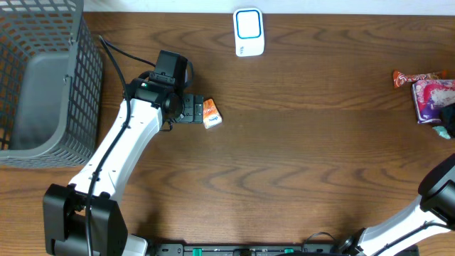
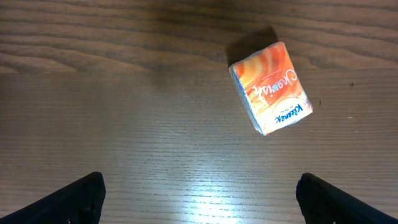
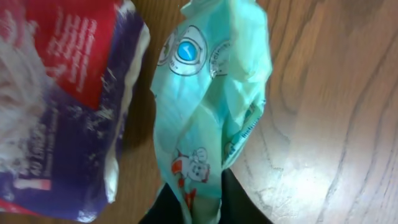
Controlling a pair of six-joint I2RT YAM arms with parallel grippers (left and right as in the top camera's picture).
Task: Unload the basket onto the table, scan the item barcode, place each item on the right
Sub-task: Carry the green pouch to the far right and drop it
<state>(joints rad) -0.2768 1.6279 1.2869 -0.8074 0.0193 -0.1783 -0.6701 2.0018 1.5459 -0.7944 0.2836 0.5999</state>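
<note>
At the lower edge of the right wrist view, the right gripper [image 3: 202,208] is closed on the bottom end of a mint-green packet [image 3: 211,93], which is held above the bench [image 1: 306,163] at the right edge of the overhead frame. A purple-and-red bag [image 3: 62,93] sits just beside it, and a small orange wrapper [image 1: 416,77] lies beyond that. Left of centre, the left gripper [image 1: 197,109] stands wide open and holds nothing. An orange tissue pack [image 2: 270,87] lies flat just to the right of it. Farther back, a white scanner [image 1: 249,32] sits at top centre. A gray wire basket [image 1: 71,85] fills the upper left, showing only its gray floor.
</note>
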